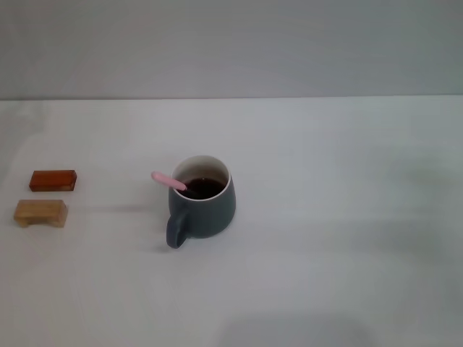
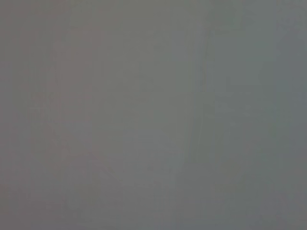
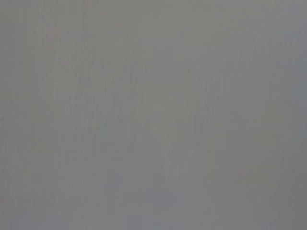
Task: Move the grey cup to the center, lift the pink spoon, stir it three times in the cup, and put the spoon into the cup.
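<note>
The grey cup (image 1: 206, 207) stands upright near the middle of the white table in the head view, its loop handle toward the front left and dark liquid inside. The pink spoon (image 1: 168, 180) rests in the cup, its pale pink handle leaning out over the left rim and its bowl hidden in the liquid. Neither gripper shows in the head view. Both wrist views show only a plain grey surface, with no fingers and no task object in them.
A red-brown wooden block (image 1: 53, 180) and a tan wooden block (image 1: 40, 212) lie at the left side of the table (image 1: 347, 238). A grey wall runs behind the table's far edge.
</note>
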Available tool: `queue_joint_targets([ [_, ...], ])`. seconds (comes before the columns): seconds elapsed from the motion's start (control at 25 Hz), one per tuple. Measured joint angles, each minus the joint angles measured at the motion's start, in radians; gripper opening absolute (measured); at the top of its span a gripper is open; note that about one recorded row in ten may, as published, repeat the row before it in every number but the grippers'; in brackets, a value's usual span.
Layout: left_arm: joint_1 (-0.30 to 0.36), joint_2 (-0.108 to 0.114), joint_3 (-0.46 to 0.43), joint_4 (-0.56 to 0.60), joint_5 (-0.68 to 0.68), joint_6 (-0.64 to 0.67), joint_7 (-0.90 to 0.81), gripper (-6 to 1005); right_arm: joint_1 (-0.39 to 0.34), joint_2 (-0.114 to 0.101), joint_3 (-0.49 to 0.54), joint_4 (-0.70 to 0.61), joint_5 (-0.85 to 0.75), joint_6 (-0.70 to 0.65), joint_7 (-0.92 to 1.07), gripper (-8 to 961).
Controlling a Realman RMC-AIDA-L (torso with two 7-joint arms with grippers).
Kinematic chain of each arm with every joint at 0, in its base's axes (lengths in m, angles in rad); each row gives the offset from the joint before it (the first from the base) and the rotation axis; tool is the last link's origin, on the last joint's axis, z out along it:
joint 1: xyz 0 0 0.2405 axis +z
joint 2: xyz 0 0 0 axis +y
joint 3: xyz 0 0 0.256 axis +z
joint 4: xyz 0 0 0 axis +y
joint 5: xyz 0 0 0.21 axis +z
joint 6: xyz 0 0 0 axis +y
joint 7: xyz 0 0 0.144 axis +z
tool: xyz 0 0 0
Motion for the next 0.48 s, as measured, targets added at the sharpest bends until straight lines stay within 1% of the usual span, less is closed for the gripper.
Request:
queue_joint_targets([
  [0.12,-0.013,0.002,-0.069,0.079,-0.083,0.016,0.12,346,0.015,0.0,0.007,-0.02,0.0,-0.002,0.001,51],
  [0.24,-0.022,0.002,-0.146,0.145,-0.135,-0.006,0.295,346,0.022,0.002,0.014,-0.032,0.0,-0.015,0.001,51],
  [0.32,-0.023,0.0,-0.173,0.184,-0.17,-0.027,0.405,346,0.027,0.002,0.024,-0.05,0.0,-0.037,0.001,50],
  [0.36,-0.023,0.0,-0.177,0.198,-0.186,-0.035,0.441,346,0.032,0.002,0.042,-0.077,0.0,-0.07,0.001,50],
  [0.48,-0.019,-0.001,-0.182,0.259,-0.255,-0.072,0.555,346,0.039,0.003,0.064,-0.113,0.0,-0.11,-0.001,50],
])
